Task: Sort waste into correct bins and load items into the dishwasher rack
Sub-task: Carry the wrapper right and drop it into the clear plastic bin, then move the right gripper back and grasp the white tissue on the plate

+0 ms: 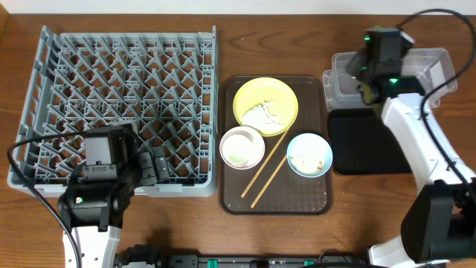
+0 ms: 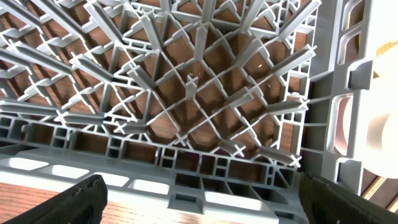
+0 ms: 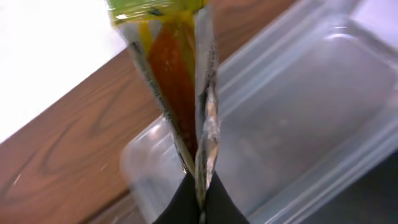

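Observation:
My right gripper (image 3: 200, 193) is shut on the orange-and-green snack wrapper (image 3: 174, 81) and holds it above the left end of the clear plastic tub (image 3: 311, 112). In the overhead view that gripper (image 1: 368, 88) is over the tub (image 1: 439, 63), with the black tray (image 1: 364, 145) just in front. My left gripper (image 2: 202, 199) is open and empty at the near right edge of the grey dishwasher rack (image 2: 186, 93), which holds nothing (image 1: 119, 97). The yellow plate (image 1: 279, 93) carries white tissue (image 1: 260, 115). The white bowl (image 1: 242, 147), the light blue bowl (image 1: 309, 155) with rice scraps and two chopsticks (image 1: 268, 170) lie nearby. The small white cup is out of view.
The plate, bowls and chopsticks rest on a brown serving tray (image 1: 297, 193) between the rack and the black tray. The chopsticks lie slanted from the plate towards the tray's front. My left arm (image 1: 100, 186) sits at the rack's front edge.

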Motion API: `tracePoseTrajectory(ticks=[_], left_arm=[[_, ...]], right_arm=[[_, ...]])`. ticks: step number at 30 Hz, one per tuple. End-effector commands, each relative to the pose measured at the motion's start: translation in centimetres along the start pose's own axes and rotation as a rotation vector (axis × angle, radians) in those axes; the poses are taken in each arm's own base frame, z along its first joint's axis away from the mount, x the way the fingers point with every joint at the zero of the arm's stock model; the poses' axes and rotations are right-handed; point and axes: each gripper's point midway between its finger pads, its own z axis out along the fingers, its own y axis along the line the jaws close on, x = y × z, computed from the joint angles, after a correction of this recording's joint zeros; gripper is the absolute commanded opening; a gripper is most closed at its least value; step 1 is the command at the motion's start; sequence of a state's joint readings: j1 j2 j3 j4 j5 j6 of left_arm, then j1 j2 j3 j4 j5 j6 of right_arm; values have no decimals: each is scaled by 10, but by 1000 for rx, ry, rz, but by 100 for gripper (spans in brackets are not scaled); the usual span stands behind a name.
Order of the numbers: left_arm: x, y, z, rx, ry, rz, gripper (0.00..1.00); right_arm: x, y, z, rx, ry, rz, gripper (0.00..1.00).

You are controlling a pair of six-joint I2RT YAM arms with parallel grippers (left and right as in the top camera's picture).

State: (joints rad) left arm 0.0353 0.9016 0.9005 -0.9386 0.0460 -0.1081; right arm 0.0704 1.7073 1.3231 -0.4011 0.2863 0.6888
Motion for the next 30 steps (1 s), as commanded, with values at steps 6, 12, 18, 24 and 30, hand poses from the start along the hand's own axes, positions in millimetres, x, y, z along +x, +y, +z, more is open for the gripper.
tracePoseTrajectory(ticks=[6,12,18,24,30], left_arm=[[-7,-2,-6,5,-23,-6,100],[-7,-2,-6,5,-23,-6,100],[-7,-2,-6,4,-23,-6,100],[-7,-2,-6,5,-23,-6,100],[-7,-2,-6,4,-23,-6,100]], right_arm=[[3,-40,35,115,27,103,22],[7,-43,41,124,39,96,47],[0,-25,32,27,46,-31,57],[0,23,-2,-218,64,-279,58],[62,86,-45,-555,203,-590,64]])
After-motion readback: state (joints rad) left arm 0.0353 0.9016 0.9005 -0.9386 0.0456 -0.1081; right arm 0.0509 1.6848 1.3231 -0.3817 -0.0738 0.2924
